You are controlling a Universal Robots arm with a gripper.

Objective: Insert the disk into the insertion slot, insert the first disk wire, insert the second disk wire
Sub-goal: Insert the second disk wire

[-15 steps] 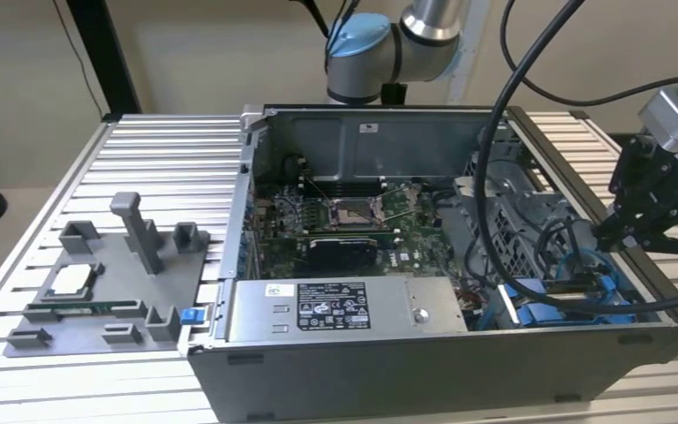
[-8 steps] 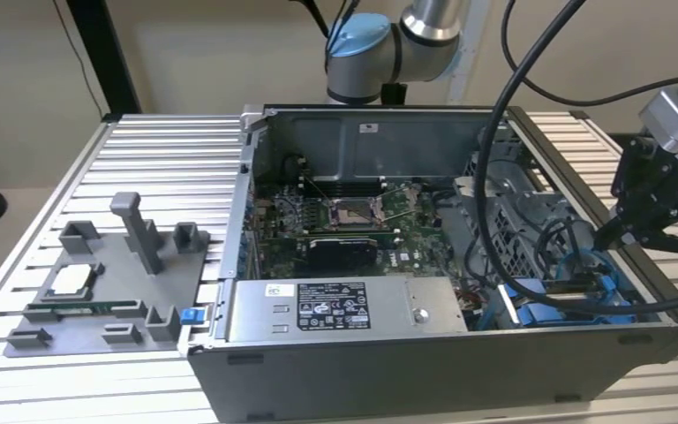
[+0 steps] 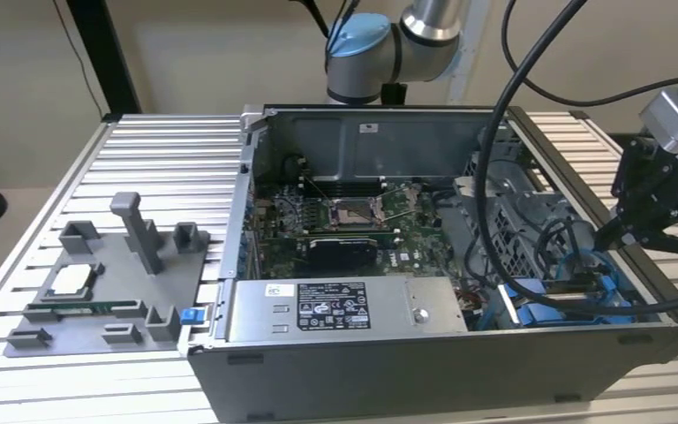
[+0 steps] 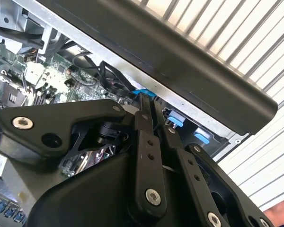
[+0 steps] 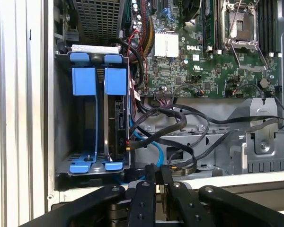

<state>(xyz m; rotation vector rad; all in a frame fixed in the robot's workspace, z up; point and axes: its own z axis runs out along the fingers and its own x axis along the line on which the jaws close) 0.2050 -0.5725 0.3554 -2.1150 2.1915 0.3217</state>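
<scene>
Within insertion slot (image 5: 61,118), blue-framed disk (image 5: 117,127), hand (image 5: 158,168) nearby

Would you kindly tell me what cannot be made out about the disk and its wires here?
- First wrist view: black cables crowd the silver-grey disk in its blue carrier; plugged wires unclear.
- Second wrist view: the black gripper hides most of the grey, blue-railed drive bay.
- Exterior view: hanging cables screen that bay.
</scene>
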